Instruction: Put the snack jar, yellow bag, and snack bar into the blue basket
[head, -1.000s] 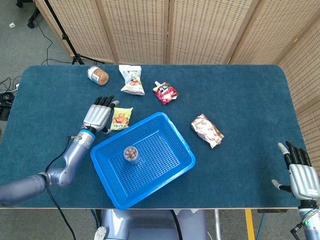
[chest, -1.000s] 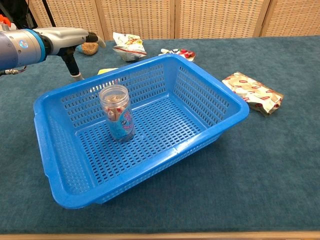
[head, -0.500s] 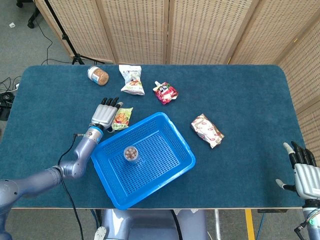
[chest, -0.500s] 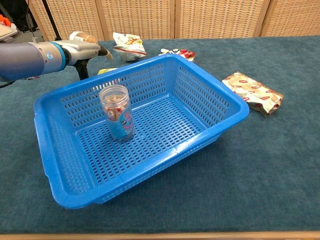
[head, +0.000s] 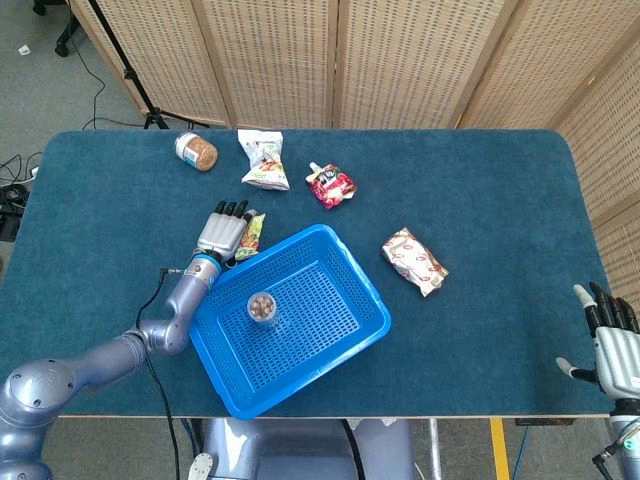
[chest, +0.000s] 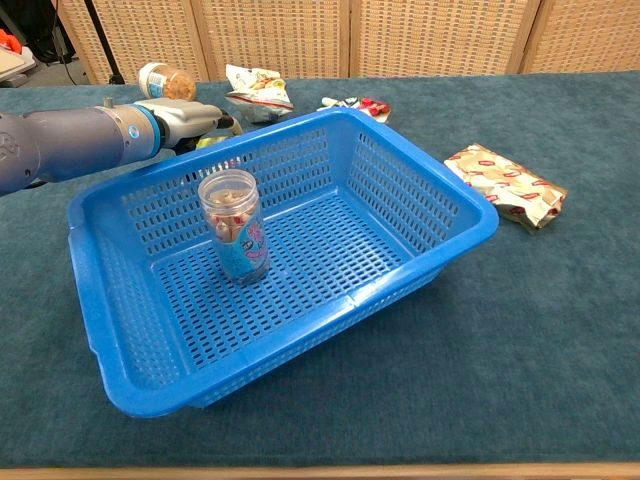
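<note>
- Over the last second the left hand (head: 224, 231) had slid rightward across the table (head: 480, 190), from beside the yellow bag (head: 249, 235) to lying over most of it, so that only a strip of the bag showed at the hand's right side.
- Its fingers lay extended and slightly apart over the bag, pointing toward the far edge of the table; whether they were pressing on the bag or only covering it could not be told.
- In the chest view the same left hand (chest: 190, 115) sat just behind the far-left rim of the blue basket (chest: 440, 250), with a little of the bag visible past it.
- The right hand (head: 612, 345) had barely moved by the right edge of the table, showing only slightly further right than before; it was empty, with its fingers apart and pointing up.
- The snack jar (head: 263, 308) stood upright inside the basket, toward its left side, unchanged; the chest view showed the jar (chest: 234, 226) clear of the basket walls.
- The snack bar (head: 413, 261) lay on the table to the right of the basket, apart from it.
- Near the far edge of the table, toward the left, lay a lidded jar on its side (head: 195, 151), a pale snack packet (head: 264, 160) and a red pouch (head: 331, 185), all well apart from the basket.
</note>
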